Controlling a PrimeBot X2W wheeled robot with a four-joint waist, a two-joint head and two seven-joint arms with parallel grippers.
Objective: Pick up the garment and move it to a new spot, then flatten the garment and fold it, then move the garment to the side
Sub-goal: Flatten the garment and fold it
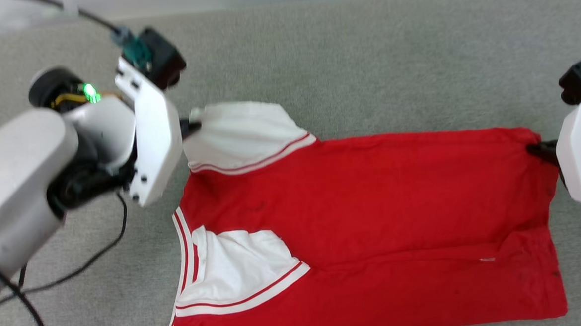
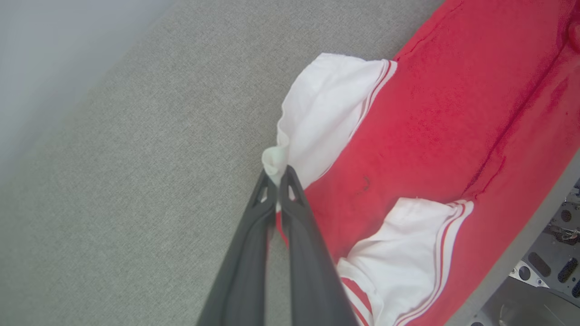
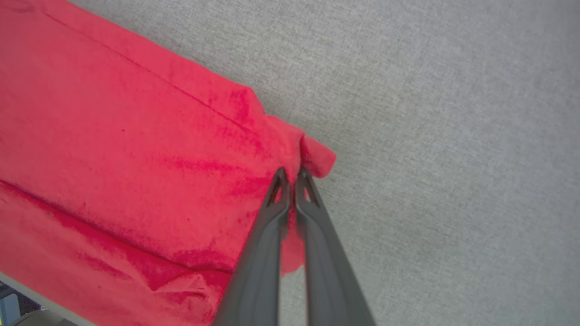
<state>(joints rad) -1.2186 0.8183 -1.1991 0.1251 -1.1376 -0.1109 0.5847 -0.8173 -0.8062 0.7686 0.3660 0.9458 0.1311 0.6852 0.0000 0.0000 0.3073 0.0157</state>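
Grey woven cloth covers the surface (image 1: pixel 363 40) in the head view. The garment (image 1: pixel 371 193) lies partly on it, its far edge held up by both grippers, with its plain red face up, and the near sleeve (image 1: pixel 236 265) is lapped onto the body. The left gripper (image 1: pixel 192 126) meets the far sleeve (image 1: pixel 244 130) and the right gripper (image 1: pixel 536 149) meets the hem corner (image 1: pixel 528 138). How firmly either one bites is unclear from up here.

In the left wrist view the jaws are together, pinching a small white bunch at the tip of the far sleeve (image 2: pixel 326 104).

In the right wrist view the jaws are likewise closed, on a little red tuck of the hem corner (image 3: pixel 317 156).

Both holds look thin. A hard stretch to flatten the cloth could pull a pinch free, and an uneven lift could drag the lapped sleeve further askew. The wrist views show how deep each bite is. The head view shows both ends at once.
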